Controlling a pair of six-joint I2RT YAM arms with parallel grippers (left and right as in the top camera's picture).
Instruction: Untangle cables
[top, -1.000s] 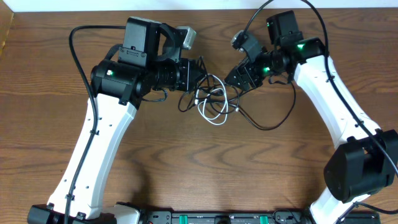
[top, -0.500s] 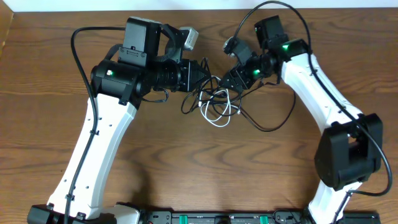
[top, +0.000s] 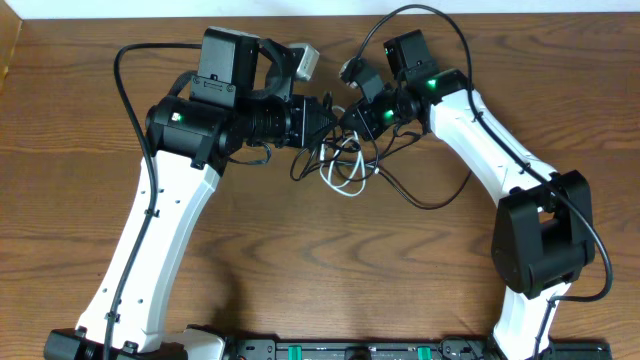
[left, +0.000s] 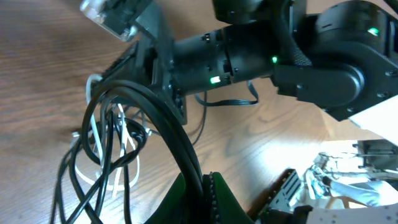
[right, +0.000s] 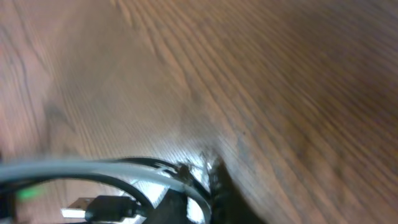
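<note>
The left gripper (top: 328, 114) is taken as the reference point. Its jaws are closed on a bundle of black cables (left: 168, 124). In the left wrist view this bundle is seen to run up from between the fingers and fan out into several loops. The tangle of cables (top: 340, 165) is spread on the wooden table (top: 300, 270) just below the left gripper in the overhead view. 1 white cable (top: 347, 190) is looped in the middle of the tangle, close to the left gripper. The right gripper (top: 352, 116) is placed just beside the left gripper, on its right, at the near end of the tangle. Its jaws are closed. Whether a cord is pinched between them cannot be told, as the right wrist view is blurred. A small plug (right: 87, 210) on a black cord is shown in that view, beside a pale cord.
</note>
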